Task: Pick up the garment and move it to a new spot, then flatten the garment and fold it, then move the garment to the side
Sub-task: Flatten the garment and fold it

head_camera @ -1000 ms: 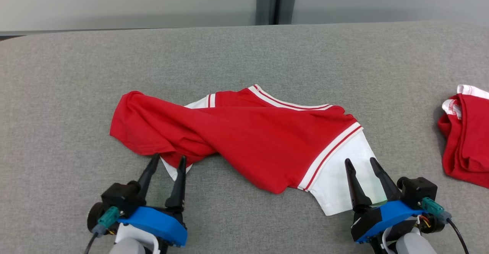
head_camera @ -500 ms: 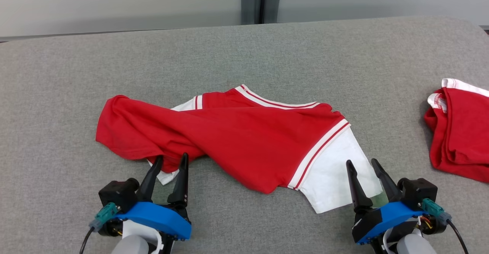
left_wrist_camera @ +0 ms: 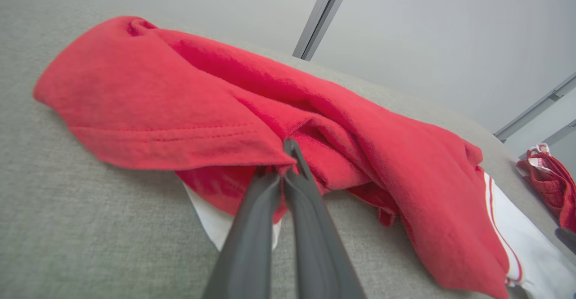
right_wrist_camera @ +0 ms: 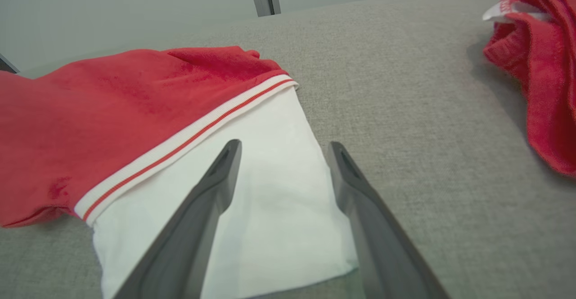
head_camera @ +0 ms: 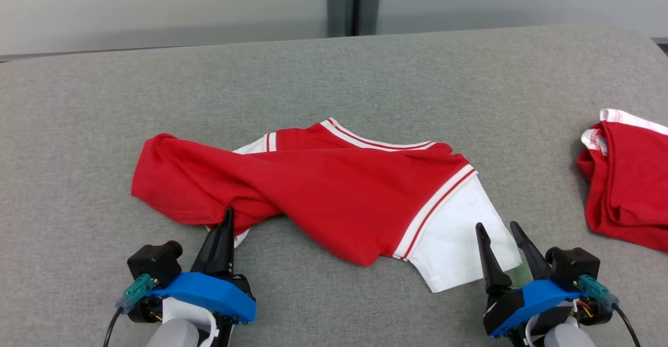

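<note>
Pinched nearly shut, the left claw [head_camera: 227,216] [left_wrist_camera: 288,155] grips the near red hem of the shirt [head_camera: 334,180] [left_wrist_camera: 180,92], its two dark fingers pressed together on the cloth. The right claw [head_camera: 496,225] [right_wrist_camera: 284,145] stands wide open and holds nothing, its fingers poised over the white sleeve [head_camera: 459,237] [right_wrist_camera: 252,191] at the shirt's right end. The shirt, red with white striped trim, lies crumpled and twisted across the middle of the grey worktop [head_camera: 334,75]. A second red garment [head_camera: 631,180] [right_wrist_camera: 535,65] lies bunched at the right edge, well apart.
</note>
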You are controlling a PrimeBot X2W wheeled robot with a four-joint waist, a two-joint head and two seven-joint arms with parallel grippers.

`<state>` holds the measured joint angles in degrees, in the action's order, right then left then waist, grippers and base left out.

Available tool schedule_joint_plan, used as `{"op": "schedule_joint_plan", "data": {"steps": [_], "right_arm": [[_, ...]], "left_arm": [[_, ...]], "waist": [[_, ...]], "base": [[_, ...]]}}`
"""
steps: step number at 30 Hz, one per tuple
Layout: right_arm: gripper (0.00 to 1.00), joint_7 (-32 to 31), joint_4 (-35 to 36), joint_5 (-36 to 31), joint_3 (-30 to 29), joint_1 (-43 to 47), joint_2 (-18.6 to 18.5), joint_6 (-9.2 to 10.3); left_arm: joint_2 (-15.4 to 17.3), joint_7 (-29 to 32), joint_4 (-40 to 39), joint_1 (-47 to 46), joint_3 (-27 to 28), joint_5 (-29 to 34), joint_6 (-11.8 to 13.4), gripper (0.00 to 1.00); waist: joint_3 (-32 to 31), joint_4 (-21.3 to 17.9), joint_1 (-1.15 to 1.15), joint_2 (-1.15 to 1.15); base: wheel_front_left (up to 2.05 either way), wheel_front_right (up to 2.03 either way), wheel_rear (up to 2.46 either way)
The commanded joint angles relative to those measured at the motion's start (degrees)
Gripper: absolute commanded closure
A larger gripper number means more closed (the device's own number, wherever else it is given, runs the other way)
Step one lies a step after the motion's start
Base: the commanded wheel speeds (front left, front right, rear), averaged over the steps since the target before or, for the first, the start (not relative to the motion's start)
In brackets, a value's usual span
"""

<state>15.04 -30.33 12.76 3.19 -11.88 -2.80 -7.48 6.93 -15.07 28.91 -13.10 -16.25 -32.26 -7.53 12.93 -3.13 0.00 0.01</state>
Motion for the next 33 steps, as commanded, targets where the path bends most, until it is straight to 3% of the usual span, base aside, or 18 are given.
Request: {"op": "schedule_joint_plan", "data": {"steps": [1,2,13,20,25,33], "right_arm": [[0.0,0.15,-0.08,0.17,-0.13,0.29,-0.22,-0.03],[0.0,0.16,-0.27,0.25,-0.12,0.34,-0.23,-0.03],[0.0,0.15,-3.22,1.22,0.46,1.15,-0.24,-0.03],[0.0,0.16,-6.06,2.08,1.03,2.16,-0.25,-0.03],[0.0,0.15,-6.93,2.08,0.99,2.41,-0.25,-0.03],[0.0,0.16,-4.8,1.4,1.62,0.14,-0.24,-0.03]], "left_arm": [[0.17,-0.1,-0.56,0.69,-0.5,0.1,0.08,0.95],[0.24,-0.1,-0.84,1.0,-0.57,0.1,0.08,1.0],[0.9,-0.11,-14.45,0.03,-2.31,0.34,0.08,1.0],[1.82,-0.1,-19.72,-1.94,-1.63,-1.36,0.08,1.0],[4.63,-0.1,-16.89,-2.87,1.27,-2.34,0.08,1.0],[10.78,-0.1,-6.97,-7.46,3.53,-1.59,0.08,1.0]], "waist": [[-0.19,0.64,0.0,-0.01],[-0.45,1.0,0.0,-0.01],[-5.37,6.93,0.0,-0.01],[-8.03,8.61,0.0,-0.01],[-8.16,8.32,0.0,-0.01],[-4.45,4.72,0.0,-0.01]], "base": [[0.0,0.0,0.0],[0.0,0.0,0.0],[0.0,0.0,0.0],[0.0,0.0,0.0],[0.0,0.0,0.0],[0.0,0.0,0.0]]}}
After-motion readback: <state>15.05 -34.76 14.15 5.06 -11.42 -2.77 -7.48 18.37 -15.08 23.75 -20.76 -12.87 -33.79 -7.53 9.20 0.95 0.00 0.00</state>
